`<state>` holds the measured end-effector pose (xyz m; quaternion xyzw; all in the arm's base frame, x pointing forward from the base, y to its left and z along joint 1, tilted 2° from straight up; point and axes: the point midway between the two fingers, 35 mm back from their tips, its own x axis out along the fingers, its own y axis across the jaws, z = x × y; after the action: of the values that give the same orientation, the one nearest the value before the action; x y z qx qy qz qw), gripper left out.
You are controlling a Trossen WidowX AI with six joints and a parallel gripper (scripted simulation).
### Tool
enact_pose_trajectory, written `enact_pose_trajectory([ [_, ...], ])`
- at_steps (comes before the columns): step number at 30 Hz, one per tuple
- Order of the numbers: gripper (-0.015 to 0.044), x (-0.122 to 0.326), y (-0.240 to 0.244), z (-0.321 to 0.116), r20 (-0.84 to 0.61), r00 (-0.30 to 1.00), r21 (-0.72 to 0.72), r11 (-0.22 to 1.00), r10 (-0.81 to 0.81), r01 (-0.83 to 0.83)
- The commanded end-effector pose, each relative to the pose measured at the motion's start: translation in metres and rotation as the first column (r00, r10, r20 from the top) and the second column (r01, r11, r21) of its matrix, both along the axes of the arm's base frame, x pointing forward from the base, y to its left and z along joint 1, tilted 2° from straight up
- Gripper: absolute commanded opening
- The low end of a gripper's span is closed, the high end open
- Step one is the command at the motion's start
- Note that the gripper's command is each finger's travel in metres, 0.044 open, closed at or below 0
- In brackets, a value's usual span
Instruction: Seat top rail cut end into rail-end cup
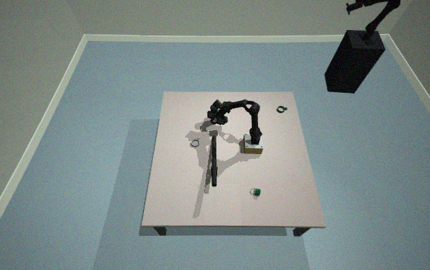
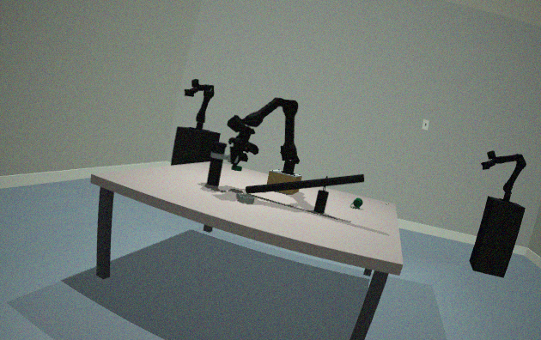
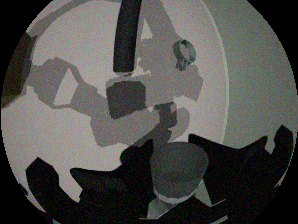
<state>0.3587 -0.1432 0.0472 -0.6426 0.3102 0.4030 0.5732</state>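
Observation:
The black rail [image 1: 214, 150] [image 2: 294, 185] [image 3: 127, 35] slopes through the loop cap [image 2: 324, 188] on the short post [image 2: 321, 202]; its low end stands free in the air, short of the big post. The big post [image 2: 214, 173] is upright, with its grey band [image 2: 217, 155] near the cap. My gripper [image 2: 235, 165] [image 3: 171, 140] is beside the upper part of that post, shut on the rail-end cup [image 3: 179, 167], whose wide mouth shows between the fingers. A small green part also shows under the fingers in the exterior view. The rail end is apart from cup and gripper.
A ring fitting [image 2: 246, 198] [image 3: 177, 52] lies on the table [image 1: 173, 191] left of the rail. Another ring [image 1: 278, 110] lies at the back right. A green fitting [image 1: 256, 192] [image 2: 357, 203] lies at the front right. The arm's base block [image 1: 252, 150] [image 2: 277, 180] stands right of the rail.

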Motion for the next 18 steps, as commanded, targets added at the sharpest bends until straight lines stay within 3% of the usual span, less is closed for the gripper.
enact_pose_trajectory([
  [1, 0.0000, 0.0034, 0.0000, -0.0004, 0.000, 0.999, 0.000, 0.999, -0.047, 0.047],
  [18, 0.0000, 0.0020, -0.0001, -0.0004, 0.000, 0.999, 0.000, 0.999, -0.032, 0.032],
])
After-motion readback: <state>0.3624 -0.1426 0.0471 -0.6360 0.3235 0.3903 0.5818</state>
